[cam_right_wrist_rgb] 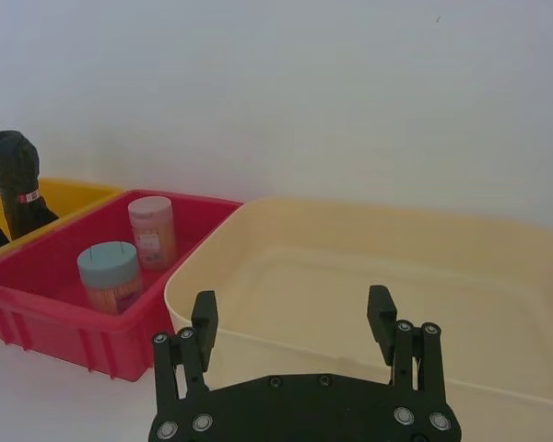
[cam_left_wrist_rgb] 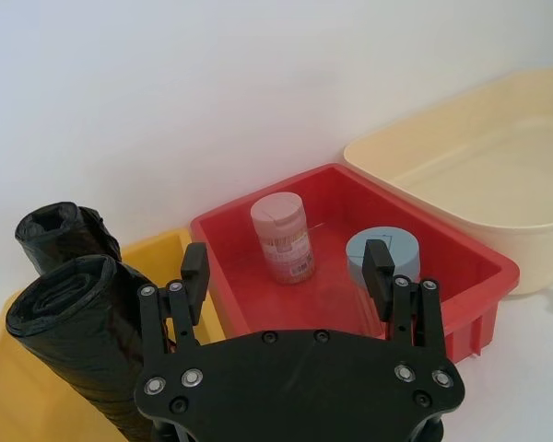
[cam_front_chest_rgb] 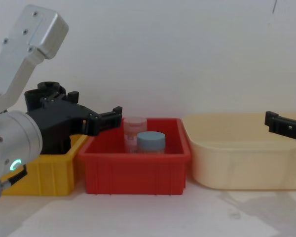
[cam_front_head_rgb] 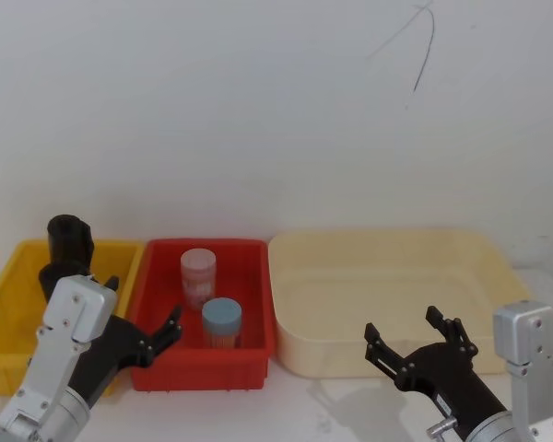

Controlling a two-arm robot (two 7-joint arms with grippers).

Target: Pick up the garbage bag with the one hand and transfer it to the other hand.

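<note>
Garbage bag (cam_right_wrist_rgb: 14, 175): upright in yellow bin (cam_front_head_rgb: 9, 304). Left gripper (cam_left_wrist_rgb: 287, 267): just beside it, fingers apart. Right gripper (cam_right_wrist_rgb: 292, 308): near cream tub (cam_right_wrist_rgb: 396, 276) front rim, fingers apart

Cream tub (cam_front_head_rgb: 387, 299) roomy inside, two jars (cam_front_head_rgb: 199, 274) crowding red bin (cam_front_head_rgb: 203, 373) middle

White tabletop (cam_front_chest_rgb: 153, 217): yellow bin (cam_front_chest_rgb: 44, 177), red bin (cam_front_chest_rgb: 133, 175), cream tub (cam_front_chest_rgb: 241, 168) (apparently touching, one row).

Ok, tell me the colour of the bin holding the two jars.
Red. The bin shows best in the head view.
</note>
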